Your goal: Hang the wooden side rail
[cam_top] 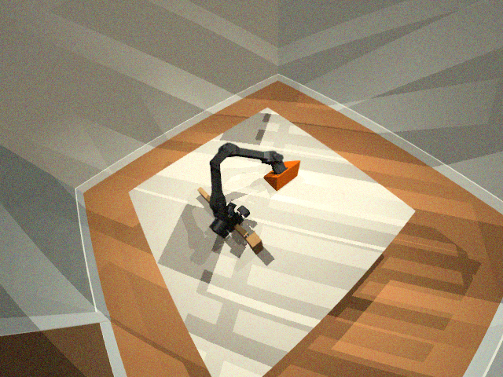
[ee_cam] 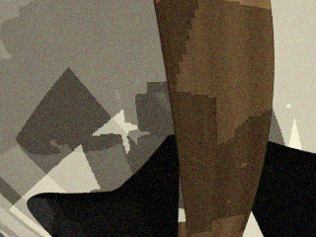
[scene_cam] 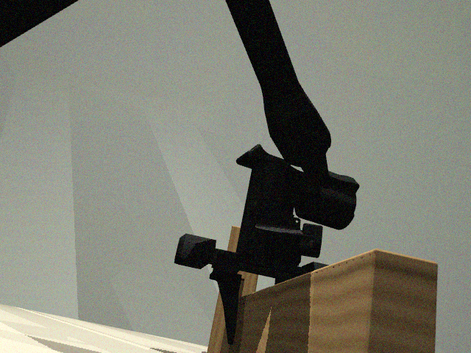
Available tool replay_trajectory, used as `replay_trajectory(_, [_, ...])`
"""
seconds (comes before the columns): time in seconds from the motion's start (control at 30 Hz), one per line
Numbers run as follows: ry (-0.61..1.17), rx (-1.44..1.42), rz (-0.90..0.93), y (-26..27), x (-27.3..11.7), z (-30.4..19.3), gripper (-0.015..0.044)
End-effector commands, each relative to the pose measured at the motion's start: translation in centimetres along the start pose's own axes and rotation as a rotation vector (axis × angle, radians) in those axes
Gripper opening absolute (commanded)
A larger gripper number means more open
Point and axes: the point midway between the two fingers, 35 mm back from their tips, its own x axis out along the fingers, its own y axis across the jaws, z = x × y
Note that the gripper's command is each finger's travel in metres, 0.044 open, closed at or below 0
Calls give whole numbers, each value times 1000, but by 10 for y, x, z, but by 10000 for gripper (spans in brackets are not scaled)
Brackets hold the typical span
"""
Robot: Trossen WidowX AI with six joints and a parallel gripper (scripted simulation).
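Note:
The wooden side rail (cam_top: 204, 195) (scene_cam: 249, 282) (ee_cam: 222, 64) lies long and thin under the arm, its far end at the upper left in the top view. My gripper (ee_cam: 197, 137) is down over the rail near its post end, with one dark finger against each side, shut on it. The headboard post (cam_top: 255, 241) stands just beyond that end and hides my right finger in the exterior view. Tiny light bits show between rail and post in the top view. The hooks, pins and slot are not clear, so whether the hooks touch the pins cannot be told.
The arm's orange base (cam_top: 288, 178) stands behind and to the right of the rail in the top view. The pale table top (cam_top: 345, 203) carries striped shadows, with brown floor (cam_top: 410, 308) around it. The arm's links arch above the rail.

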Motion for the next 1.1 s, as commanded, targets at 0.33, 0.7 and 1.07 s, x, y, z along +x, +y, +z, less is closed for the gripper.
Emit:
replay_trajectory(0.33, [-4,-1,0,-1,1,0,0])
replay_trajectory(0.7, [-4,91,0,-7,0,0,0])
replay_trajectory(1.07, [-4,128,0,-13,0,-1,0])
